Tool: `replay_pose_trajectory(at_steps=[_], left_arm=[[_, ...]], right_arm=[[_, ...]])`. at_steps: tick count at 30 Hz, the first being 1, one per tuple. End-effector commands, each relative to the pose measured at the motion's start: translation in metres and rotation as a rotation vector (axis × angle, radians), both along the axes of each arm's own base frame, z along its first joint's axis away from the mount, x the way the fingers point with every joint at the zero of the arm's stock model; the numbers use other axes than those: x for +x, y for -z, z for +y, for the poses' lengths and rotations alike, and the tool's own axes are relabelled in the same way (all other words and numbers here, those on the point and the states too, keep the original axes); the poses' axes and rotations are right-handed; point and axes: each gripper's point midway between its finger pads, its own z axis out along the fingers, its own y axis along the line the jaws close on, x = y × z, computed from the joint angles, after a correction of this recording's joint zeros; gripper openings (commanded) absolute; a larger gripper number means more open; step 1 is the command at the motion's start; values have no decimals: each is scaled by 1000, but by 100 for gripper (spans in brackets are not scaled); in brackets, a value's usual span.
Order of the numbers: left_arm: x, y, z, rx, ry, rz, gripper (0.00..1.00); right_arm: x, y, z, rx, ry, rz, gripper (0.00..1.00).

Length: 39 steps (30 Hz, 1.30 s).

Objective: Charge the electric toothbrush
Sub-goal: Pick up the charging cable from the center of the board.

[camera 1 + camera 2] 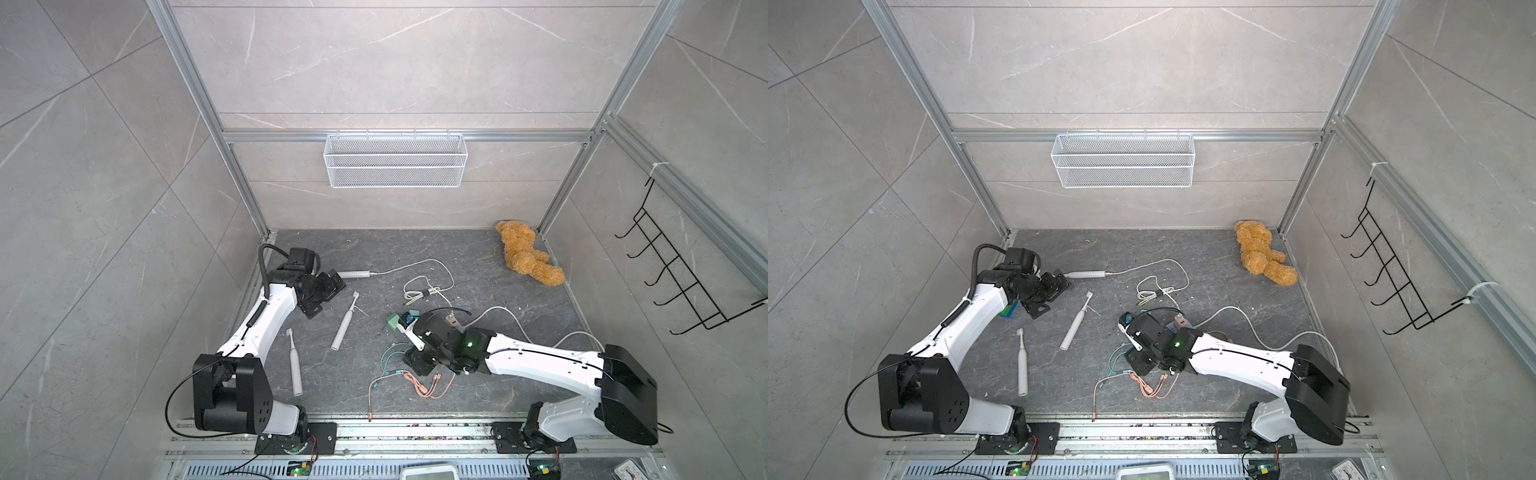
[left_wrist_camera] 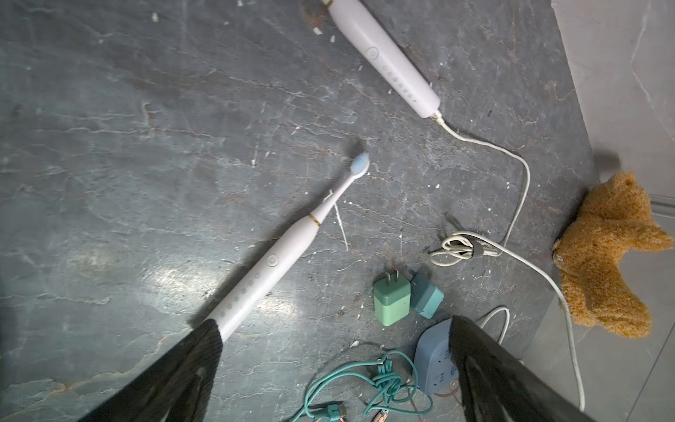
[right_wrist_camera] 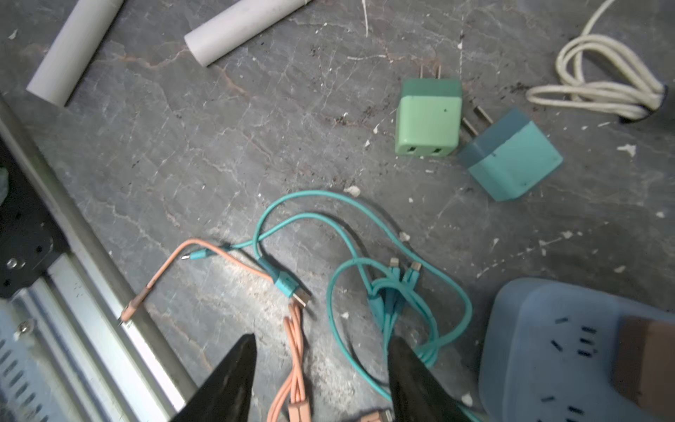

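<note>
We took the green charger (image 3: pixel 427 120) on the dark surface (image 1: pixel 478 257) as our marker. The electric toothbrush (image 2: pixel 383 58) lay flat well apart from it, with a white cable (image 2: pixel 526 182) meeting its base end; that cable's tied coil (image 2: pixel 456 248) lay near the charger. A second toothbrush (image 2: pixel 266 263) lay between the charger and the left gripper (image 2: pixel 332 321), whose jaws were spread wide, holding nothing. A teal charger (image 3: pixel 511 160) sat just beside the green one. Near it, the right gripper (image 3: pixel 323 338) hung with jaws apart, an orange cable (image 3: pixel 296 339) lying ungripped between them, and a blue power strip (image 3: pixel 548 347) close by.
</note>
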Motion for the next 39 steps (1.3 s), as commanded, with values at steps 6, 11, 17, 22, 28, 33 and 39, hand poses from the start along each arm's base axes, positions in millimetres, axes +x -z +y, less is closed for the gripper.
replay_pose_trajectory(at_steps=[6,11,17,22,28,33,39], left_arm=[[-4,-13,-4,-32,32,-101,99],[-6,-10,-9,-49,63,-92,99],[-5,-5,-14,-71,78,-78,99],[-5,-4,-16,-82,85,-72,99],[-5,-1,-18,-90,91,-66,99],[-3,0,-20,-102,96,-60,99],[-4,0,-21,-103,101,-62,99]], right_arm=[[48,-13,-120,-168,519,-141,67],[56,-12,-184,-115,783,-94,70],[58,9,-194,-75,836,-10,70],[61,32,-183,-101,791,59,62],[64,49,-189,-108,805,89,45],[64,54,-187,-117,800,119,33],[62,49,-188,-113,800,121,12]])
